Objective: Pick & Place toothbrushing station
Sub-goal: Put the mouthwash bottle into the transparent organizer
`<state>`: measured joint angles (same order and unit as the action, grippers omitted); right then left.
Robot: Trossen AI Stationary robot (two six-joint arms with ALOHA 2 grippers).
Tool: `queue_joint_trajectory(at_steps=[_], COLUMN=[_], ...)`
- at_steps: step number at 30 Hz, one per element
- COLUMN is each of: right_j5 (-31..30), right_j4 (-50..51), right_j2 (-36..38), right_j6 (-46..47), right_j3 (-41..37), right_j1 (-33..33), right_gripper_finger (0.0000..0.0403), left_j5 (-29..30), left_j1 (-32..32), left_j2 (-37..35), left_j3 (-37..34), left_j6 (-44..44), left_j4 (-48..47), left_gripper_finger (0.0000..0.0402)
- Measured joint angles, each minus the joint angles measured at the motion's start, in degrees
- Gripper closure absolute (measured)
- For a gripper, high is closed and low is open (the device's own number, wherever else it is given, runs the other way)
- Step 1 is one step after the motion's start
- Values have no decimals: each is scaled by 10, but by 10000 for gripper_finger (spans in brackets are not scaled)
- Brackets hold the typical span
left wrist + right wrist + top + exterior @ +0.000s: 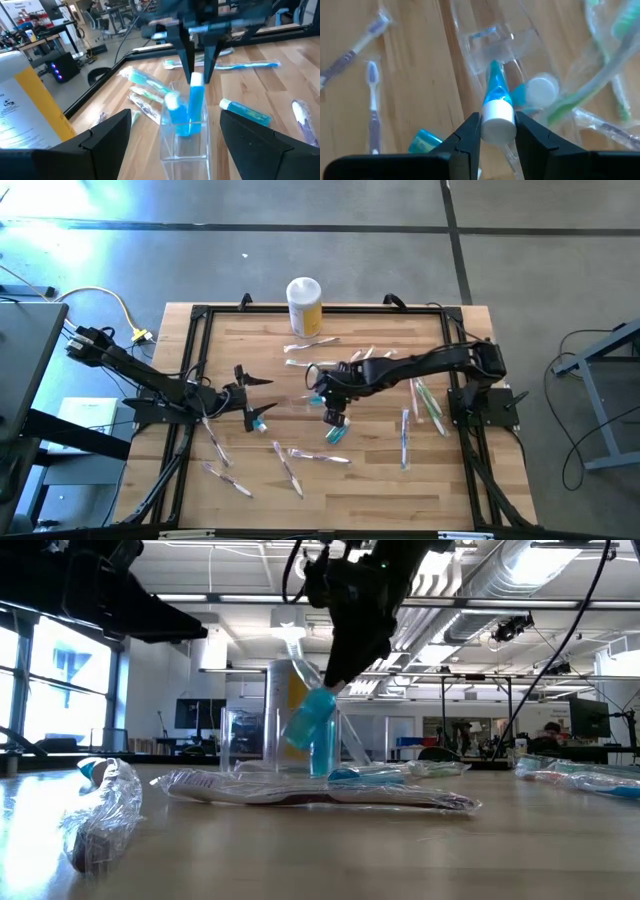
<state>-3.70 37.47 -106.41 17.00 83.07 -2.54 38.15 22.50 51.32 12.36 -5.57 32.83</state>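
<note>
The small, clear, see-through plastic toothbrushing station stands upright near the middle of the wooden tabletop, with a white-capped blue tube already leaning inside it. The right pincer hangs directly over the container, its fingers closed partway on the white cap of a second blue toothpaste tube, whose lower end is inside the container's open top. The left pincer waits near the tabletop's left side, fingers spread wide and holding nothing, aimed at the container. Wrapped toothbrushes lie scattered around, and a white-lidded yellow jar stands at the far edge. The step in hand appears to be seating this tube in the station. Doing it well probably means keeping the tube close to vertical and centred over the free part of the opening, lowering gently so it slides beside the tube already there rather than pushing against it, since the light container could tip or skid. Release is best left until the tube's end rests on the bottom.
</note>
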Motion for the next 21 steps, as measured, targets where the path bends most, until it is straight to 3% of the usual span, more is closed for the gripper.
queue_joint_trajectory(at_steps=[7,21], right_j5=[7,7], right_j4=[-2,-33], right_j2=[-21,-29], right_j6=[8,12], right_j3=[0,0], right_j1=[1,8], right_gripper_finger=[315,271], left_j5=[-1,-2], left_j1=[0,0], left_j2=[0,0], left_j3=[0,0], left_j6=[2,2], left_j4=[0,-18], left_gripper_finger=[103,103])
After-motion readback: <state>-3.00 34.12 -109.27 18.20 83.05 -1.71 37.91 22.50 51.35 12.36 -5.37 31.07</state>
